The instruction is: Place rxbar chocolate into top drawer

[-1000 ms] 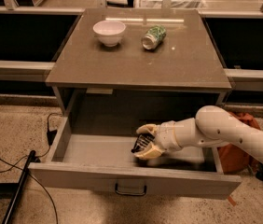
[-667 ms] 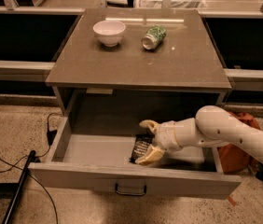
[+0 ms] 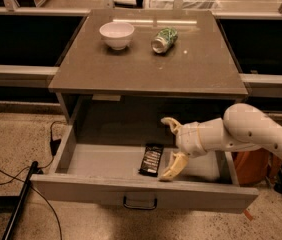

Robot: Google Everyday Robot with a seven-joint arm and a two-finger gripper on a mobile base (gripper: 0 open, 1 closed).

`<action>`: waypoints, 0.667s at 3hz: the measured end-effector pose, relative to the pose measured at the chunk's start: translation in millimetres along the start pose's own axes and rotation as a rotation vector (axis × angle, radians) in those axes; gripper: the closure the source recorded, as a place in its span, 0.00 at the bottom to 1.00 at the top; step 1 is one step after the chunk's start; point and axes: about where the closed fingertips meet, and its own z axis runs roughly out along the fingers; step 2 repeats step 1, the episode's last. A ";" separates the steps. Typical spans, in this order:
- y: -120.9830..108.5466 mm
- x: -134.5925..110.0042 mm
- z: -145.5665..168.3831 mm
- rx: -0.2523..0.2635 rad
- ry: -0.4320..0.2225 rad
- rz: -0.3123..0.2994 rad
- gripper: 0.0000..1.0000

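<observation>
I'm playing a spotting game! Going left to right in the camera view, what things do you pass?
You pass the bowl → chocolate bar lying in the open drawer → gripper, open, beside the bar → orange bag. The can lines up with the bar, so I skipped it.

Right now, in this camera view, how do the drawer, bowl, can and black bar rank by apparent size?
Largest: top drawer
Next: white bowl
Then rxbar chocolate and green can: alike, and the bar is nearer the camera.
The end effector, open, is in the drawer beside the bar.
</observation>
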 end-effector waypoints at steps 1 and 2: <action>0.3 -0.2 -1.6 0.000 0.001 0.000 0.00; 0.3 -0.2 -1.6 0.000 0.001 0.000 0.00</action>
